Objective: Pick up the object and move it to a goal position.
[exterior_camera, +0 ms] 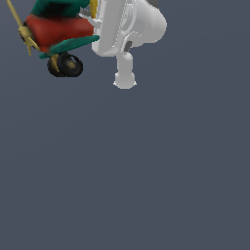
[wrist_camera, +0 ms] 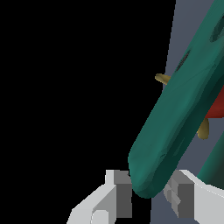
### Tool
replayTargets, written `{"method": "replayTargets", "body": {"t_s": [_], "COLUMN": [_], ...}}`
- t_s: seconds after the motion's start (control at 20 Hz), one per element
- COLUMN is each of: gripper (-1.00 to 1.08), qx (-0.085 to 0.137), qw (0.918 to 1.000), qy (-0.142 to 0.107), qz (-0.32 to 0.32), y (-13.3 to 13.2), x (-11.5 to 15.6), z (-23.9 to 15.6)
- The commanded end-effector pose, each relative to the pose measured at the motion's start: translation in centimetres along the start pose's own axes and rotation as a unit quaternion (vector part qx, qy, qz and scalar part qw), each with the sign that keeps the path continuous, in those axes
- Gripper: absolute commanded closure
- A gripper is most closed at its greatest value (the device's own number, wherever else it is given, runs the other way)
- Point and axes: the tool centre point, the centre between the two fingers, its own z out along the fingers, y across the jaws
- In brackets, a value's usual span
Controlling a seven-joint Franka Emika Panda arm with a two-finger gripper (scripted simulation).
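Note:
The toy biplane has teal-green wings, a red body, a yellow propeller and black wheels. It hangs high in the exterior view's upper left, clear of the floor, tilted. The white arm's hand is right beside it on the exterior view's right. In the wrist view my gripper is shut on the tip of a teal wing, with one grey fingertip on each side of it. A bit of red body and yellow strut show behind the wing.
A plain dark grey-blue floor fills the exterior view below the arm. Much of the wrist view is black.

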Motion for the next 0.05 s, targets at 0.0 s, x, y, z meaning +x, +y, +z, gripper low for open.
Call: {"method": "replayTargets", "body": {"t_s": [0.0], "gripper": [1.08], "qx": [0.002], "qw": [1.0000], "qy": [0.001], "qz": [0.001], "y": [-0.49], "x": [0.15], "z": [0.11]}}
